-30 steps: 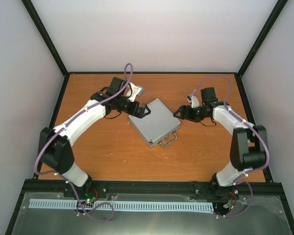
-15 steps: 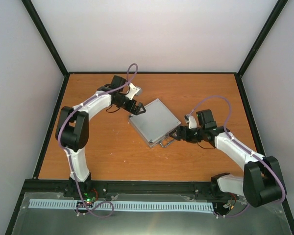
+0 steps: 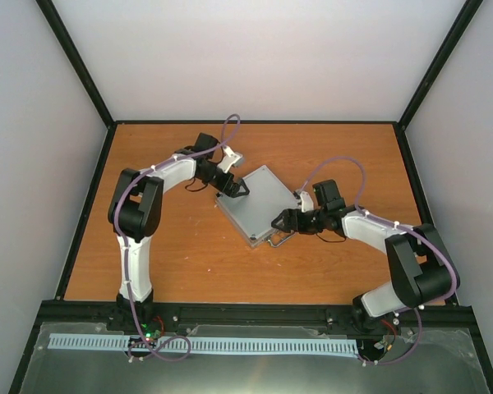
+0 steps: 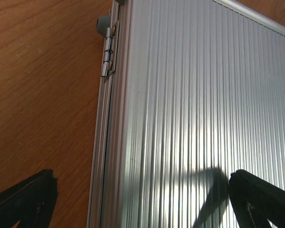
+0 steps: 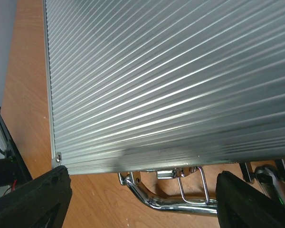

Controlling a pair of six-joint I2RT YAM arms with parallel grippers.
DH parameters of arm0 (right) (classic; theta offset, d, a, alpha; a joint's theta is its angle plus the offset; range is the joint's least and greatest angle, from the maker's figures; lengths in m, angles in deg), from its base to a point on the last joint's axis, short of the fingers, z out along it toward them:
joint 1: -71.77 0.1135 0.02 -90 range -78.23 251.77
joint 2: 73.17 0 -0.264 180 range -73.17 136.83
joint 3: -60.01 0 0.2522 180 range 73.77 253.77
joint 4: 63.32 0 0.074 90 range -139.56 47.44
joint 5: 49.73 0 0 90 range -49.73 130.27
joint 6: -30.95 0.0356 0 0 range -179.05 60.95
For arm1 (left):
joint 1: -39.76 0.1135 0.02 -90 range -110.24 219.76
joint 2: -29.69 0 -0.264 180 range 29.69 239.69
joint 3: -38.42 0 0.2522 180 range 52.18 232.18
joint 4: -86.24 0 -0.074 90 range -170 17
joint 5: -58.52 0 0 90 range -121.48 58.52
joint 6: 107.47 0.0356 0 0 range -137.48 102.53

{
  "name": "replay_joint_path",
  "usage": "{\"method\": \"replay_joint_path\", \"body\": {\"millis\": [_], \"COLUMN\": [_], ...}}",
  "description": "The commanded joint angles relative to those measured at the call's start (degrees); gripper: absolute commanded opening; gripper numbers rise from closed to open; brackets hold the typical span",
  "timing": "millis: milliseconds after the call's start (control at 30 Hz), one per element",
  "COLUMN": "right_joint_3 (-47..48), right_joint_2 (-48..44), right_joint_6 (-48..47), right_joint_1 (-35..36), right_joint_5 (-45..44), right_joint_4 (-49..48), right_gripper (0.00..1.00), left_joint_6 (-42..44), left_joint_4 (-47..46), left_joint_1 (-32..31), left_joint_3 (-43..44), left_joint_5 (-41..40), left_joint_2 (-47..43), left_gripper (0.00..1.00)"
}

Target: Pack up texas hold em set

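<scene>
The texas hold em set shows only as its silver ribbed case [image 3: 259, 203], lying shut and turned diagonally mid-table. Its chrome handle [image 3: 278, 239] points toward the near edge. My left gripper [image 3: 237, 190] is open at the case's far-left hinge side. In the left wrist view the left gripper [image 4: 142, 209] has one finger [image 4: 263, 202] over the lid [image 4: 199, 104] and the other over bare wood beside the hinge [image 4: 108, 57]. My right gripper [image 3: 280, 222] is open over the handle side. In the right wrist view the right gripper [image 5: 142, 204] spans the handle [image 5: 180, 203] and a latch [image 5: 194, 183].
The case rests on an orange wooden table [image 3: 172, 254] that is fenced by black frame rails [image 3: 86, 205] and pale walls on three sides. Purple cables [image 3: 337, 164] loop above both arms. The arm bases sit on the black rail [image 3: 255, 313] at the near edge.
The right arm swung down and left, bringing its gripper from the case's right corner to the handle edge. The left arm folded its elbow inward while its gripper stayed at the hinge side.
</scene>
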Motion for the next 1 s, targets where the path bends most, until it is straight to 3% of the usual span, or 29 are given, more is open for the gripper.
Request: {"method": "replay_joint_path", "body": {"millis": [0,567,967], "right_joint_3": [-0.1,-4.6,0.0], "right_joint_2": [0.7,2.7,7.8], "right_joint_6": [-2.0,-4.6,-7.0], "right_joint_1": [0.8,1.6,1.6], "right_joint_5": [0.3,-1.5,4.6], "right_joint_4": [-3.3,-2.7,1.7], "right_gripper": [0.83,0.82,0.82], "left_joint_6": [2.9,2.2,0.5], "left_joint_4": [-3.4,-7.8,-9.6], "left_joint_1": [-0.1,-0.1,-0.3], "left_joint_3": [-1.8,-8.7,-11.2], "left_joint_5": [1.5,-0.6,-1.0], "left_joint_2": [-0.7,-1.8,-3.5], "left_gripper": [1.00,0.93,0.92]}}
